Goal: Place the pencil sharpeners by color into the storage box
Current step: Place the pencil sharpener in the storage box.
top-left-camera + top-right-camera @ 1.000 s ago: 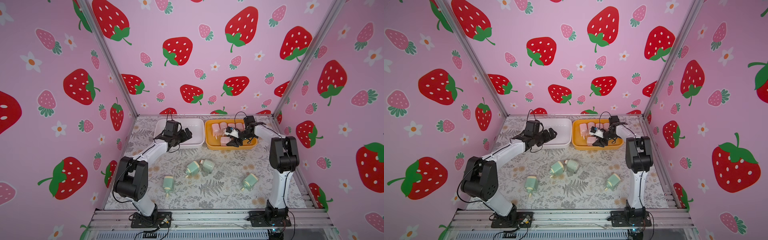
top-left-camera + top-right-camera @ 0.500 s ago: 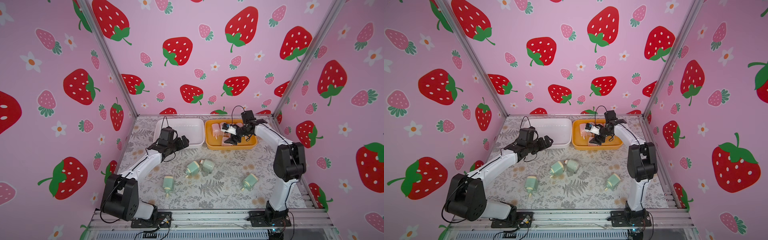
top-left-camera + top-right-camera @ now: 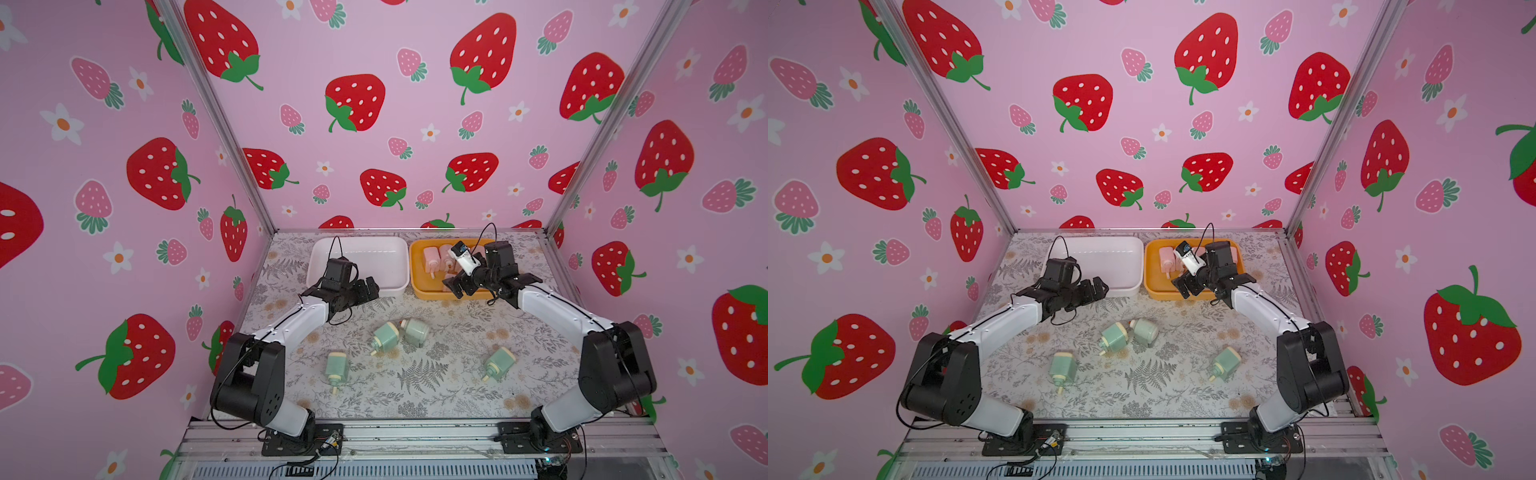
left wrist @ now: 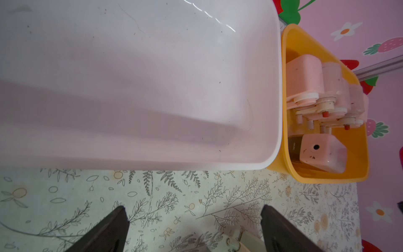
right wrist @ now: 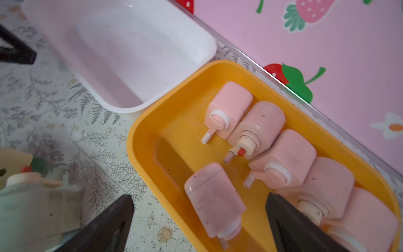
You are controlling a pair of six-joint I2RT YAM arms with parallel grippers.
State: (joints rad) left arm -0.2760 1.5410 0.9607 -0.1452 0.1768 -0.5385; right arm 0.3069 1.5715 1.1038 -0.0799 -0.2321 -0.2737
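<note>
jaws left and right stand apart; pink sharpeners (image 5: 214,200) lie in orange bin (image 5: 174,139).

The orange box (image 3: 428,294) holds pink pencil sharpeners (image 3: 431,258), with the right gripper (image 3: 457,287) above its near edge. Four green pencil sharpeners (image 3: 386,336) lie on the worktop (image 3: 457,386) before that box.

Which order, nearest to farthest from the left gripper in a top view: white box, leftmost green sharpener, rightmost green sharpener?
From the left gripper:
1. White box, right beside it, toward the back wall.
2. Leftmost green sharpener, toward the front, left side.
3. Rightmost green sharpener, toward the front, far right side.
</note>
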